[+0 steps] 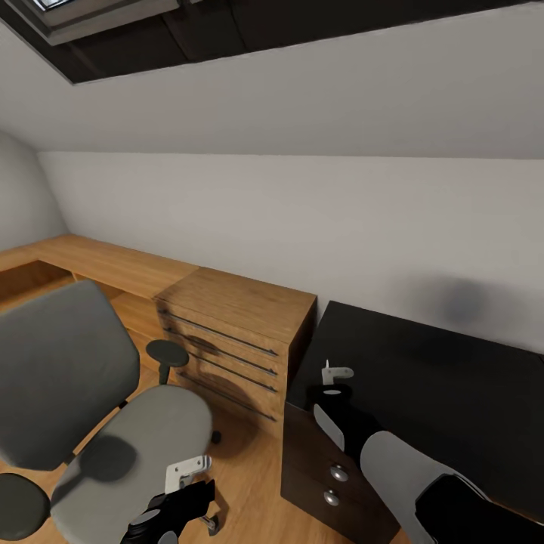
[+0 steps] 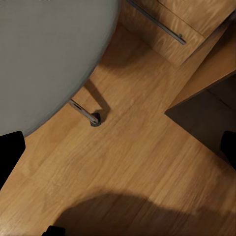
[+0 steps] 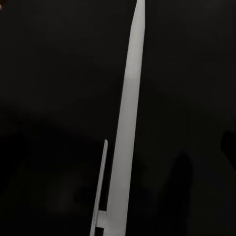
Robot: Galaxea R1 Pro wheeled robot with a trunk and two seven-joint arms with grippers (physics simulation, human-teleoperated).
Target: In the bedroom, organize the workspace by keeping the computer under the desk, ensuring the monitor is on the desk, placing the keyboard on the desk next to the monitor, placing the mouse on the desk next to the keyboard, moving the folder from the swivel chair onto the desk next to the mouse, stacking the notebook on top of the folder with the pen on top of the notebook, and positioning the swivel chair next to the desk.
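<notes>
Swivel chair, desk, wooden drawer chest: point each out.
swivel chair [image 1: 140, 442], head view, on the grey seat.
desk [image 1: 423, 378], head view, on the bare glossy black top.
wooden drawer chest [image 1: 227, 351], head view, on its drawer front.

So the floor [image 1: 249, 468] is light wood planks, running across the lower left of the head view. The swivel chair [image 1: 113, 423] stands on it at the far left, and in the left wrist view one chrome leg with a caster [image 2: 93, 118] touches the boards. A wooden drawer chest [image 1: 234, 340] sits on the floor mid-frame, just beside the glossy black desk [image 1: 423, 378] at lower right. A low wooden shelf [image 1: 98, 264] runs along the wall, upper left.
</notes>
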